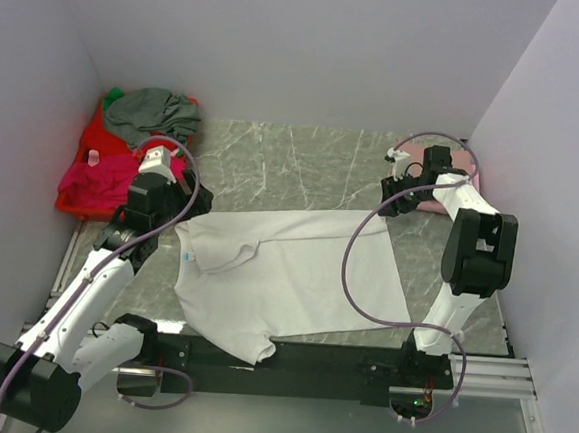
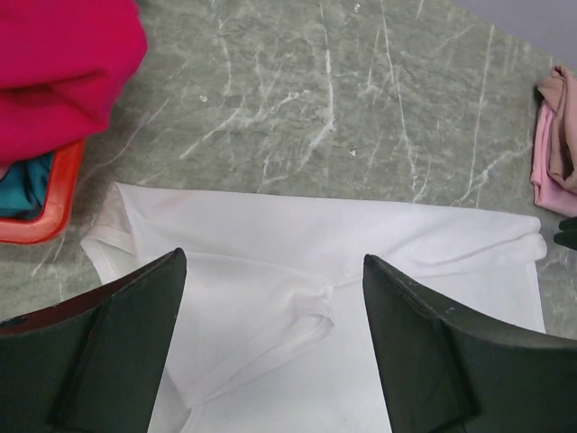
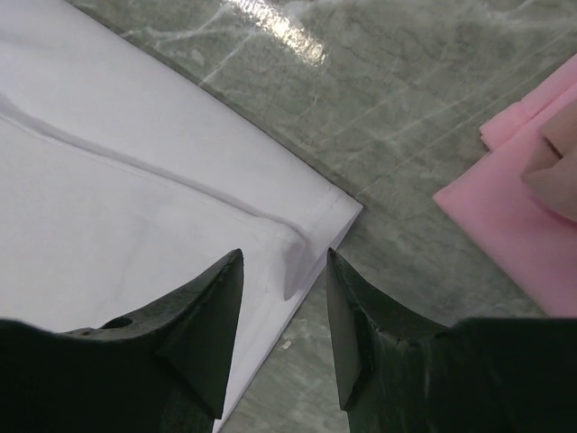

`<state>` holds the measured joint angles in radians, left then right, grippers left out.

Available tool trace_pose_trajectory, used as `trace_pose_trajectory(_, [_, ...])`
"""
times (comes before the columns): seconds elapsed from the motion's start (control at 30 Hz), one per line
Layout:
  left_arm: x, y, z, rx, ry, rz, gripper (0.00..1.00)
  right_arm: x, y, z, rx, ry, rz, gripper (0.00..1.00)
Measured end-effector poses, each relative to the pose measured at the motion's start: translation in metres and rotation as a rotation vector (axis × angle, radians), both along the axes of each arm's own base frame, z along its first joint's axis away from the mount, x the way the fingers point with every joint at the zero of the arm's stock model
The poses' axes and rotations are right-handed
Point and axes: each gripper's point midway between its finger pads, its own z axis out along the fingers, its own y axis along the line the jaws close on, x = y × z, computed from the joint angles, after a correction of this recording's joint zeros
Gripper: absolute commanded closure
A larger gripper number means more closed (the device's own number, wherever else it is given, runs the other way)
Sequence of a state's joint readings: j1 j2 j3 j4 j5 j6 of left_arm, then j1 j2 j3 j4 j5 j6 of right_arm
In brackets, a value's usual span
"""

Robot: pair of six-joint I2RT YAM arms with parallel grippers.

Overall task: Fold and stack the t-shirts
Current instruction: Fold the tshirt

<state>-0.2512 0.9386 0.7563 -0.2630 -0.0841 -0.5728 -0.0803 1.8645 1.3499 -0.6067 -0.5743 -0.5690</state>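
Note:
A white t-shirt (image 1: 285,271) lies spread on the marble table, collar to the left, one sleeve hanging over the front edge. My left gripper (image 1: 192,201) is open above its far left part, over a folded sleeve (image 2: 315,302). My right gripper (image 1: 389,199) is open over the shirt's far right corner (image 3: 306,239), its fingers straddling the hem edge. A folded pale pink t-shirt (image 1: 462,185) lies at the far right, also in the right wrist view (image 3: 505,212). Grey (image 1: 155,114) and magenta (image 1: 102,177) t-shirts are piled in the basket.
A red plastic basket (image 1: 78,203) stands at the far left against the wall; its rim shows in the left wrist view (image 2: 45,203). White walls close in the table on three sides. A black rail (image 1: 338,361) runs along the front edge.

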Motion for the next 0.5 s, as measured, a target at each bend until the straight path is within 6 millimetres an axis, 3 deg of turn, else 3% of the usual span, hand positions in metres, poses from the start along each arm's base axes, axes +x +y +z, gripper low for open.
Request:
trace_pose_trajectory(0.3, [-0.011, -0.004, 0.000, -0.002, 0.014, -0.041, 0.15, -0.004, 0.001, -0.010, -0.011, 0.037, -0.004, 0.56])
trace_pose_trajectory(0.5, [-0.016, -0.004, 0.000, -0.004, 0.019, -0.048, 0.14, -0.011, 0.002, -0.032, -0.021, 0.108, -0.006, 0.64])
